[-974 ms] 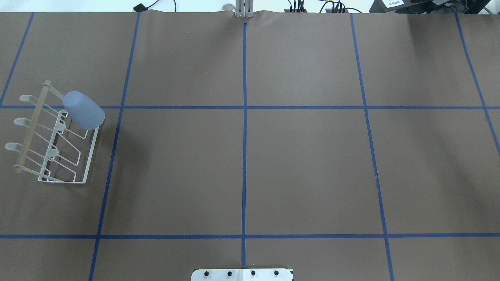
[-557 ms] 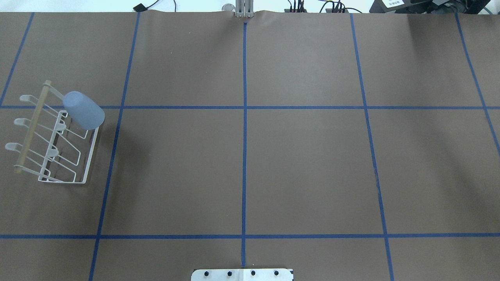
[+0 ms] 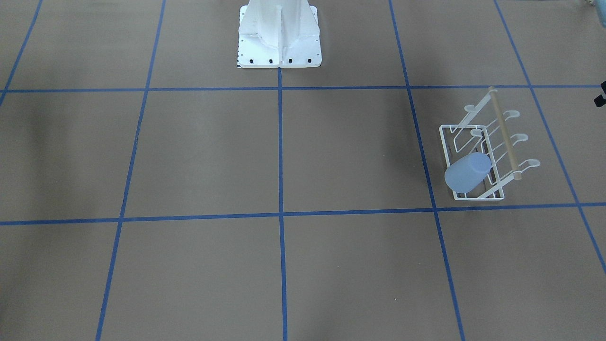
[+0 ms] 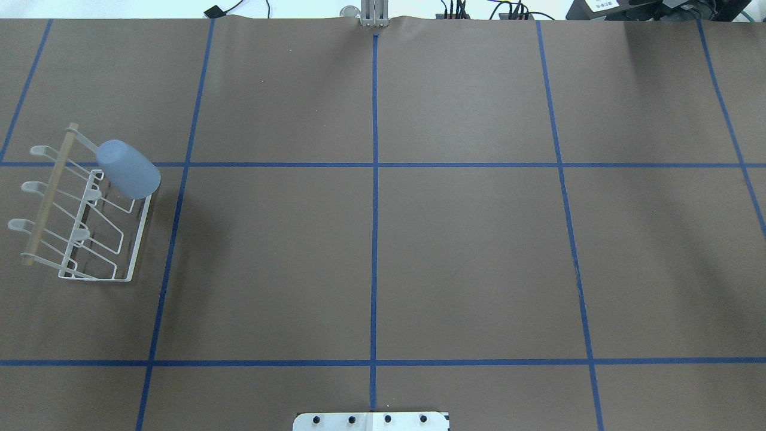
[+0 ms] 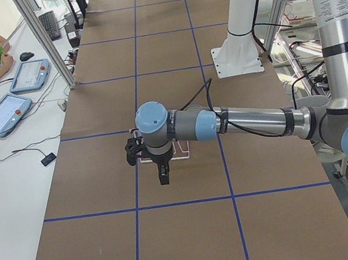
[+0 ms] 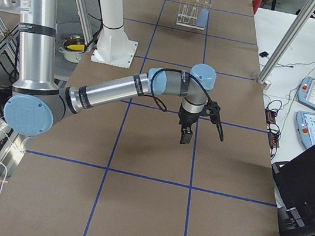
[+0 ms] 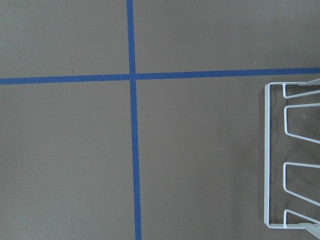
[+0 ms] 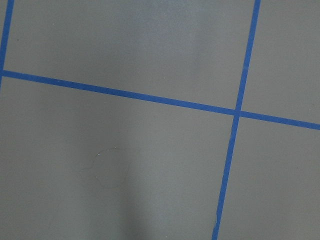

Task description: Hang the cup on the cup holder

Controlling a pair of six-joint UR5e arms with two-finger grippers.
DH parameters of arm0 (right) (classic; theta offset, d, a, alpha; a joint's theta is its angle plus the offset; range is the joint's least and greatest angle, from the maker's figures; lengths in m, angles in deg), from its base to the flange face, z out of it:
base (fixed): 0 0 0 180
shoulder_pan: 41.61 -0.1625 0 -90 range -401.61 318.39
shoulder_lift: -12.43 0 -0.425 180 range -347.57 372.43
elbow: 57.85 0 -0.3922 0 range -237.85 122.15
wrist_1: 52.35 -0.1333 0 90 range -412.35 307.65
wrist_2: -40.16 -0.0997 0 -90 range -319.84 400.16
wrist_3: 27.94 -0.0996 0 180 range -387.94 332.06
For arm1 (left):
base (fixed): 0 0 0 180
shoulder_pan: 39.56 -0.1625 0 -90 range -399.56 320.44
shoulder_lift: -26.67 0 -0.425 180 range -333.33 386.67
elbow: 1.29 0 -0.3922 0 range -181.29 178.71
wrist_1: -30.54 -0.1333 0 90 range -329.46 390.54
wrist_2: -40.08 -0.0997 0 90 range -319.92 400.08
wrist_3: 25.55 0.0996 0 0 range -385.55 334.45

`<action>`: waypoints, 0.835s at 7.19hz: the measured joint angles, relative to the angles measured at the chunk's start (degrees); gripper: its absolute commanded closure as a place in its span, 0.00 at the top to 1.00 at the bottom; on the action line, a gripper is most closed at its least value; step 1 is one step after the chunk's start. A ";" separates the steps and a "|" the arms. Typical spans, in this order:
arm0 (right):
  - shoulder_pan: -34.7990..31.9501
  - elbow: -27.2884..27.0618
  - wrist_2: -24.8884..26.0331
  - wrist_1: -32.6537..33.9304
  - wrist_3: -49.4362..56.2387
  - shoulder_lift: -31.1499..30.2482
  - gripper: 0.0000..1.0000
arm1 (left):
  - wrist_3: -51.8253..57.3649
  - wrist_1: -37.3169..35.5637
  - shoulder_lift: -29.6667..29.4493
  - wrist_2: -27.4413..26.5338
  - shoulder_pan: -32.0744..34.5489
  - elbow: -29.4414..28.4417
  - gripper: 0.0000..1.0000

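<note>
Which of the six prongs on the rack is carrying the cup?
The one under the cup: in the rack's row nearer the table's centre, at the end farthest from the robot. The other five prongs are bare.

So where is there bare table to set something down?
Bare: every taped square right of the centre line, and those between it and the cup holder. Crowded: the left end only, where the cup holder carries the cup, left arm hanging near.
</note>
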 measured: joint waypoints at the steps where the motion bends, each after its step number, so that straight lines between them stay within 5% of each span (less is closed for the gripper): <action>1: 0.00 0.00 0.11 -0.02 0.00 0.00 1.00 | -0.10 0.01 -0.09 -0.03 0.00 -0.17 0.99; 6: 0.00 -0.09 0.20 -0.06 0.00 0.00 1.00 | -0.08 0.01 -0.73 -0.20 0.00 -0.44 0.99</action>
